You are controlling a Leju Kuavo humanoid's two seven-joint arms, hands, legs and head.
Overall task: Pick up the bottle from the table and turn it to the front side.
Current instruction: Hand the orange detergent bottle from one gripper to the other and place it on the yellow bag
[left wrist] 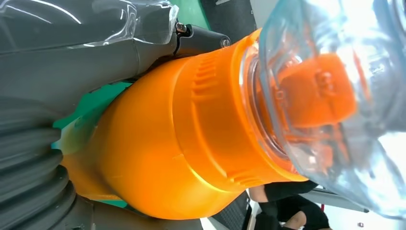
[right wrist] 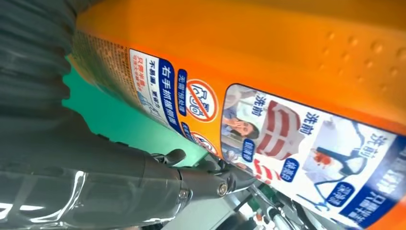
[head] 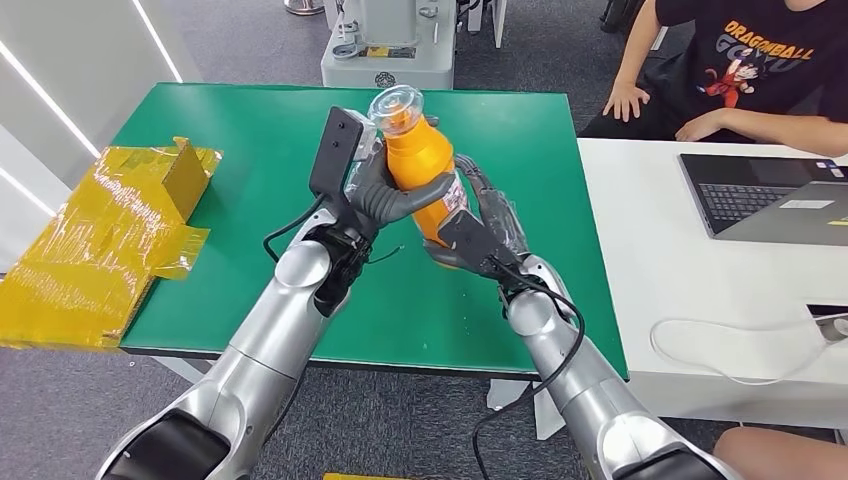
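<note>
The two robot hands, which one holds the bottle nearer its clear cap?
The left robot hand grips the orange bottle just below the cap; the right robot hand holds its lower end.

An orange plastic bottle with a clear domed cap tilts above the green table. The left hand and right hand both grip it.

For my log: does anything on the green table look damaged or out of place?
Yes: a crumpled cardboard box wrapped in yellow tape hangs over the green table's left edge. The orange bottle looks intact.
</note>
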